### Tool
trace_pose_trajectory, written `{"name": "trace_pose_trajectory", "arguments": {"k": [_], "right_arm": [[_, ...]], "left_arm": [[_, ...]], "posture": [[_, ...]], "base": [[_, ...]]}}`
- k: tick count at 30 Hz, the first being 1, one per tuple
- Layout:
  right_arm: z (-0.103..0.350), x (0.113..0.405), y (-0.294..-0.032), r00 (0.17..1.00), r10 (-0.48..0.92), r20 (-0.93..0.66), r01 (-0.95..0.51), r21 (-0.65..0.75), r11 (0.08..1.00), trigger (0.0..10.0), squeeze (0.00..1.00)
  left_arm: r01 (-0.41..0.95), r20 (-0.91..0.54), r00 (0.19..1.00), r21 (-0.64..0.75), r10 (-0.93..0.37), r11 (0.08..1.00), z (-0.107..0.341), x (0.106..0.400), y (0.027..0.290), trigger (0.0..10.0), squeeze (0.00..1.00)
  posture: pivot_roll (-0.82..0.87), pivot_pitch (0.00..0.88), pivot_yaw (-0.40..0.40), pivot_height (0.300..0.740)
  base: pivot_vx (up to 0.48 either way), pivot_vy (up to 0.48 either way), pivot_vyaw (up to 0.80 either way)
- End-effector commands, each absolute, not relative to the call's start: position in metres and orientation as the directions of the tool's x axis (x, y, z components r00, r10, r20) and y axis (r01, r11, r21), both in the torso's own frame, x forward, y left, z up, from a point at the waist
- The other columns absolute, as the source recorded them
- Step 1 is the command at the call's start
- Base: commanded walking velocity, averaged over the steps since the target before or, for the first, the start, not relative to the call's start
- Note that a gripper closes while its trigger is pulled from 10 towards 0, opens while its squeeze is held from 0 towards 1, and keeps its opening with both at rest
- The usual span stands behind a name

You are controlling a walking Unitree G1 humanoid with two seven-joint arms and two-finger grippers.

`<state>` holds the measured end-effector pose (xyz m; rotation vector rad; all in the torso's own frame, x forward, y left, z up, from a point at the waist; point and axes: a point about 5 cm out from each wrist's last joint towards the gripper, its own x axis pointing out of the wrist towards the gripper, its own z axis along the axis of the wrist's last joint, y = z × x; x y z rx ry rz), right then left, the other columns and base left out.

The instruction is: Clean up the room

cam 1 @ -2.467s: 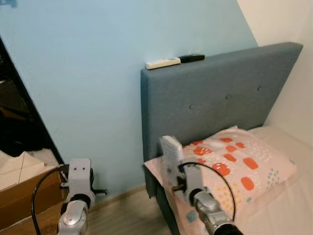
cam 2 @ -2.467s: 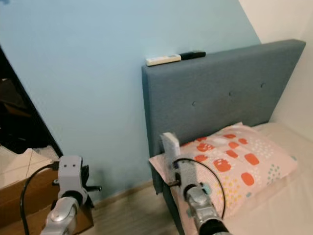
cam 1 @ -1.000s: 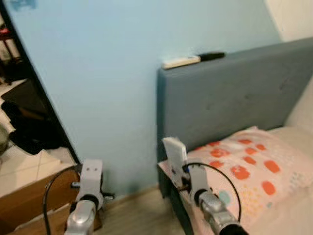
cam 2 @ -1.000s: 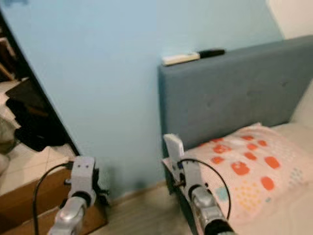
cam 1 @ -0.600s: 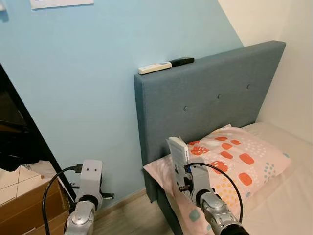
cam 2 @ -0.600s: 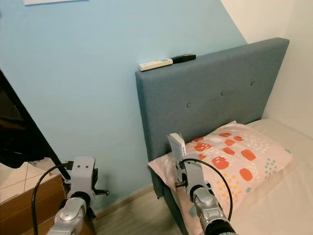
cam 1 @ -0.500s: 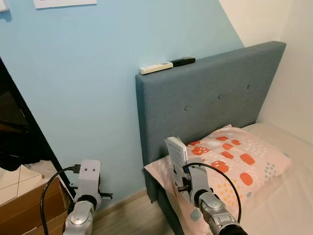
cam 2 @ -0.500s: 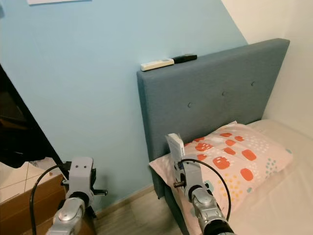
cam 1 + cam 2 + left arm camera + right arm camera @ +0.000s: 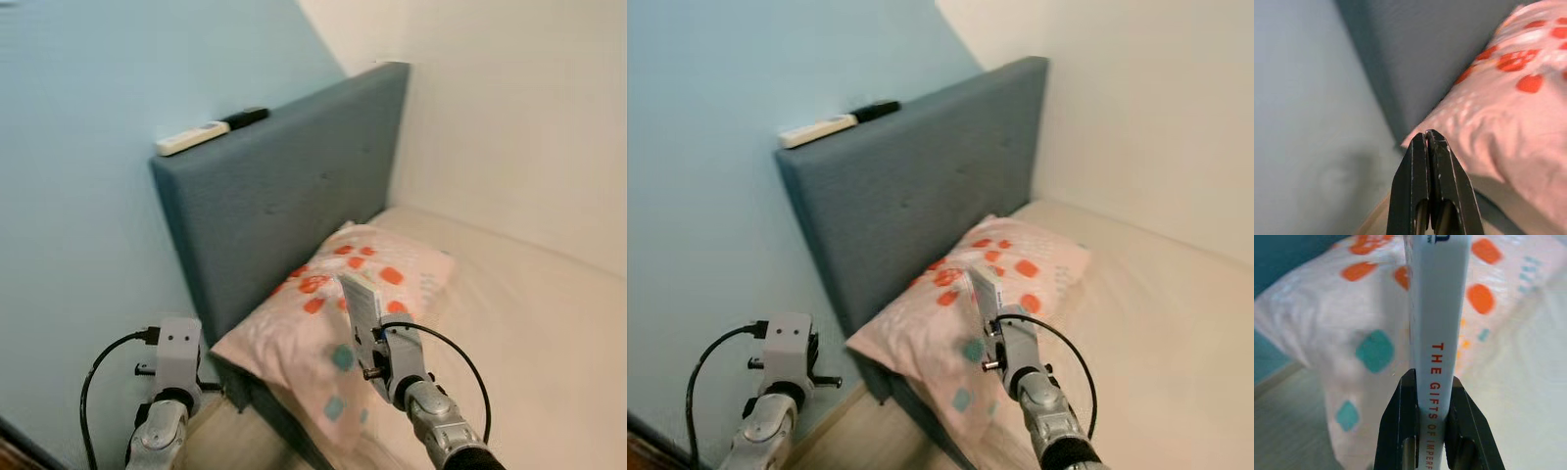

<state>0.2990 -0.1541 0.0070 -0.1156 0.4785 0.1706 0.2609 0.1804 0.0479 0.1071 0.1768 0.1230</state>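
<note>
Right gripper (image 9: 1432,396) clamped on the book (image 9: 1439,308) — spine along the fingers, upright above the pillow (image 9: 323,313), bed (image 9: 529,304) ahead and to its right. Left gripper (image 9: 1428,147) pressed together and empty, beside the headboard (image 9: 284,196) — farther off.

Cream bed (image 9: 529,323) – spotted pillow (image 9: 333,304) lies against its headboard (image 9: 284,196)

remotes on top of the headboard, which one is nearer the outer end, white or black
The white remote lies nearer the outer end of the headboard. The black remote lies just beyond it, toward the corner wall.
</note>
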Motion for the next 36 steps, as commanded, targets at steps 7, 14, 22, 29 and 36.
{"name": "trace_pose_trajectory", "arguments": {"k": [7,14,22,29,36], "right_arm": [[0.0106,0.3016,-0.15,0.885,0.146,-0.442,-0.192,-0.061,0.98,10.0,0.0],[0.0109,0.3019,-0.1506,0.884,0.146,-0.444,-0.194,-0.065,0.979,10.0,0.0],[0.0125,0.3036,-0.1518,0.884,0.15,-0.443,-0.202,-0.073,0.977,10.0,0.0],[0.0132,0.3038,-0.1514,0.887,0.147,-0.437,-0.196,-0.069,0.978,10.0,0.0],[0.0118,0.3023,-0.1511,0.886,0.148,-0.44,-0.197,-0.068,0.978,10.0,0.0]], "left_arm": [[-0.079,-0.147,0.985,0.094,0.092,0.992,0.0484,0.2585,0.1769,10.0,0.0],[-0.088,-0.139,0.985,0.099,0.101,0.991,0.0493,0.2599,0.1771,10.0,0.0],[-0.091,-0.125,0.987,0.089,0.102,0.992,0.0509,0.263,0.1746,10.0,0.0],[-0.08,-0.131,0.987,0.094,0.092,0.992,0.0494,0.2618,0.1741,10.0,0.0],[-0.082,-0.132,0.987,0.097,0.095,0.992,0.0487,0.2604,0.1757,10.0,0.0]], "posture": [[-0.05,0.0,0.014,0.74],[-0.05,0.0,0.013,0.74],[-0.06,0.0,0.007,0.74],[-0.06,0.0,0.018,0.74],[-0.06,0.0,0.02,0.74]], "base": [[0.0,0.0,-0.8],[0.0,0.0,-0.8],[0.0,0.0,-0.8],[0.0,0.0,-0.8],[0.0,0.0,-0.8]]}}
